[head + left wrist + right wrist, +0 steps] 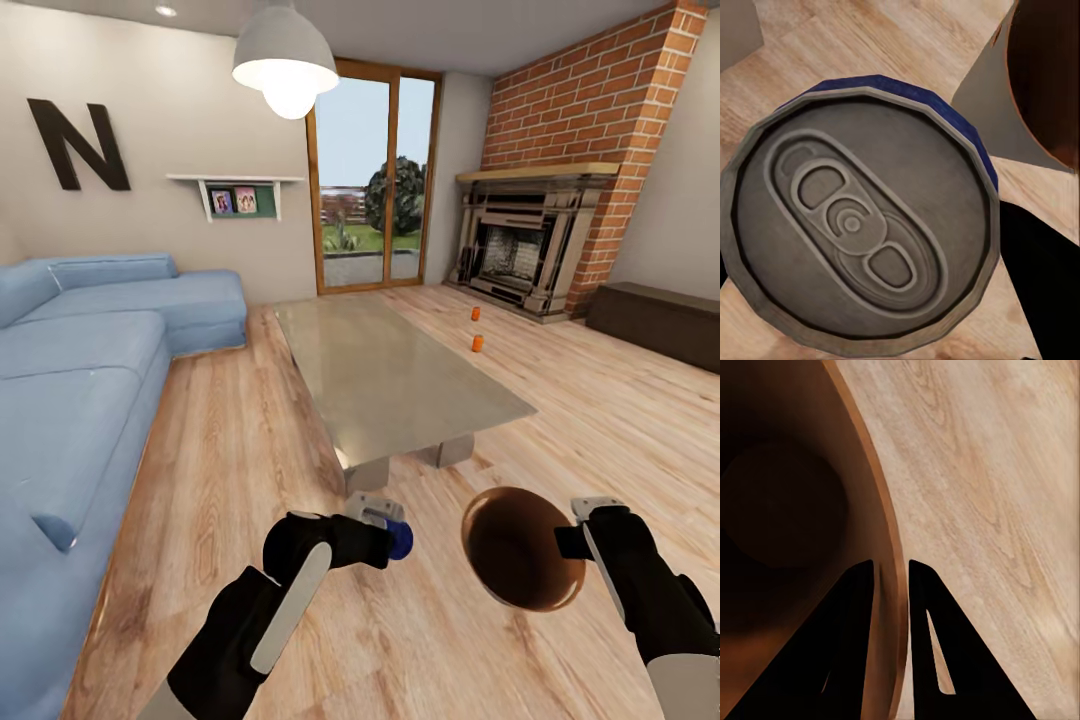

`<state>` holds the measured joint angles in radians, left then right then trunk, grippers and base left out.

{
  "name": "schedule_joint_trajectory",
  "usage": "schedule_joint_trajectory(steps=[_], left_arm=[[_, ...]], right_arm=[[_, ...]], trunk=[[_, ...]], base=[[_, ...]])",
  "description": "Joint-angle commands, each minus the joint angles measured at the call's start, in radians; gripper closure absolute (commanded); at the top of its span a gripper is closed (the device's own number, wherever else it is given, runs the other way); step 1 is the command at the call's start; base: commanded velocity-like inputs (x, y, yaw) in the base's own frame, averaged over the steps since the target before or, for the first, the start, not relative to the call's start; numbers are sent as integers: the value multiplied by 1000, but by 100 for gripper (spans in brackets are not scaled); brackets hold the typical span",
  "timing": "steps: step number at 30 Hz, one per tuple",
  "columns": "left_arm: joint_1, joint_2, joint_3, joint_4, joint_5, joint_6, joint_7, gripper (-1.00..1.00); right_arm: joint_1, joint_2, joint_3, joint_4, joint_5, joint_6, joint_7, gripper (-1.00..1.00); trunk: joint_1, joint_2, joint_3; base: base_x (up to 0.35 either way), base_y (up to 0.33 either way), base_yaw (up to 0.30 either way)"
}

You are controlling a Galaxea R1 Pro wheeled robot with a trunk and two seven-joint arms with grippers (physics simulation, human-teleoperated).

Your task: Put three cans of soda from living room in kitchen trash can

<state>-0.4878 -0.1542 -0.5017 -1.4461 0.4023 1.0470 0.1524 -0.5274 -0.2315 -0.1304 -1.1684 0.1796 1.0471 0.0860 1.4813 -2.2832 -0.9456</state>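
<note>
Two orange soda cans (476, 313) (478, 344) stand on the wood floor in front of the fireplace, far from both arms. My left gripper (385, 530) is shut on another can (862, 217), dark blue on its side with a grey top, low over the floor; its blue edge (399, 541) pokes out past the fingers. My right gripper (580, 535) is shut on the rim of the trash can (520, 550), which tilts its orange-brown mouth toward the camera. In the right wrist view the fingers (847, 630) straddle the bin wall (881, 502). The bin's side (1046, 75) hangs close beside the held can.
A glass coffee table (400, 380) stands straight ahead between me and the floor cans. The blue sectional sofa (90, 370) runs along the left. The brick fireplace (525, 250) and a dark low bench (655, 320) are at the right. Bare floor runs down the table's right side.
</note>
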Motion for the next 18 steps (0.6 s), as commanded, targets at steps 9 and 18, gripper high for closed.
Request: schedule_joint_trajectory(steps=[9, 18], left_arm=[[0, -1, -8, -36, 50, 0, -9, 100], [0, -1, -9, -50, 120, 0, -33, 100]], right_arm=[[0, 43, 11, 8, -8, 0, -78, 100], [0, 86, 56, 13, -8, 0, -109, 100]], trunk=[[-35, 63, 28], [-69, 126, 57]], base=[[0, 0, 0], [0, 0, 0]])
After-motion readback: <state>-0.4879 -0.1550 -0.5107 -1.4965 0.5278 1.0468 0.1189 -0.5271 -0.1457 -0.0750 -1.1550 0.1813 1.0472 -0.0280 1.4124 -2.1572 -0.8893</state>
